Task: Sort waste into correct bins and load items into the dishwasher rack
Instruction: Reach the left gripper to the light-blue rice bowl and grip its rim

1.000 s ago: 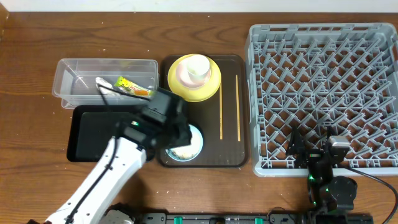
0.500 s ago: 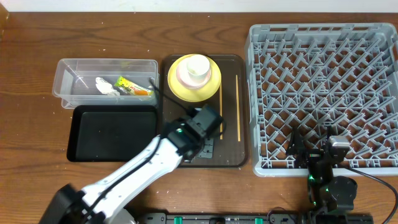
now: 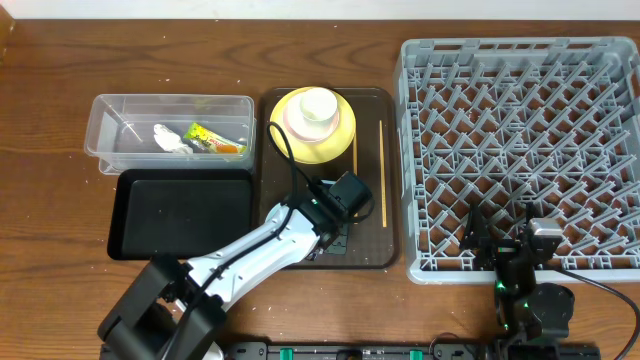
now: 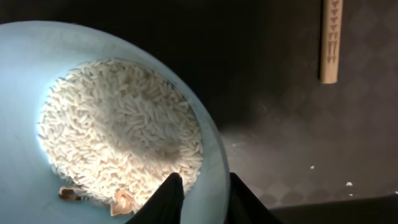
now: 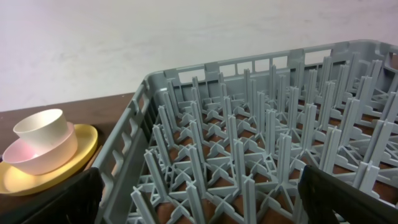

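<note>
The left pincer (image 4: 204,182) straddles the rim of the blue bowl (image 4: 18,74) of rice (image 4: 118,124) on the brown tray (image 3: 370,245), while the right pincer (image 5: 199,180) hangs spread wide over the near edge of the rack (image 3: 520,120).

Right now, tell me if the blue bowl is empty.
Not empty: the bowl holds a layer of rice plus two brownish scraps.

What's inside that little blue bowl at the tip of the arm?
The blue bowl holds a heap of white rice, with two small brownish scraps at its near edge. The dark fingers of the left hand straddle the rim there, hiding a little of the contents.
</note>
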`<state>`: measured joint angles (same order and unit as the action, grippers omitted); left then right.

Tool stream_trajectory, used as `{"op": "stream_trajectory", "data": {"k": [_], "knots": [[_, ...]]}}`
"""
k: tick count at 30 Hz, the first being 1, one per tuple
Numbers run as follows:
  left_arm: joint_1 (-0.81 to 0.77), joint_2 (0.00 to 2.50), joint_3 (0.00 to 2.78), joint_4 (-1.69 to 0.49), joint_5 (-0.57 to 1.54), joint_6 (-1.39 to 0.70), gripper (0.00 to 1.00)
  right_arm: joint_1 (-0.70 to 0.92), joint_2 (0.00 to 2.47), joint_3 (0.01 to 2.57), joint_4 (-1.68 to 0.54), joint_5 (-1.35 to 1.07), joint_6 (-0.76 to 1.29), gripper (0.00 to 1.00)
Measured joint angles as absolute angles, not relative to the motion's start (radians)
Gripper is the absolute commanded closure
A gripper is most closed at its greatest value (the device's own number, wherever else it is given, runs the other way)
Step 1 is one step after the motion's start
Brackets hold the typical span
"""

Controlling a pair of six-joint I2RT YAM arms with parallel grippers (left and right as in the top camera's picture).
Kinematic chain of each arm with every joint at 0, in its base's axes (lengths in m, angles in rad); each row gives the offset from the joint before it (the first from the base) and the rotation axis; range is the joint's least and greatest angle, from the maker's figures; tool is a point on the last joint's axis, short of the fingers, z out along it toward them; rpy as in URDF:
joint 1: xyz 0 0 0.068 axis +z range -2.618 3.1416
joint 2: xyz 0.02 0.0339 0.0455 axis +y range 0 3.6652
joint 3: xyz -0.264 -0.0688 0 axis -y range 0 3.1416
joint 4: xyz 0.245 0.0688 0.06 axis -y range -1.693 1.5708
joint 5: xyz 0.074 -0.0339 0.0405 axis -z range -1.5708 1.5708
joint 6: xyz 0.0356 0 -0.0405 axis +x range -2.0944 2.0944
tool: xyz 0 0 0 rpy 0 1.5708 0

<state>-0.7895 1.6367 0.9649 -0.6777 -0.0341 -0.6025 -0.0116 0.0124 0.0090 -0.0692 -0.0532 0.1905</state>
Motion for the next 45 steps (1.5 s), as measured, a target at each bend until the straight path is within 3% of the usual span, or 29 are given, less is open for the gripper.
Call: {"op": "stream_trajectory", "data": {"k": [45], "knots": [[-0.789,1.642,0.957,-0.677,-0.036,-0.603,0.81,-0.012,0.013,0.009,-0.069,-0.053,0.191,0.01]]}}
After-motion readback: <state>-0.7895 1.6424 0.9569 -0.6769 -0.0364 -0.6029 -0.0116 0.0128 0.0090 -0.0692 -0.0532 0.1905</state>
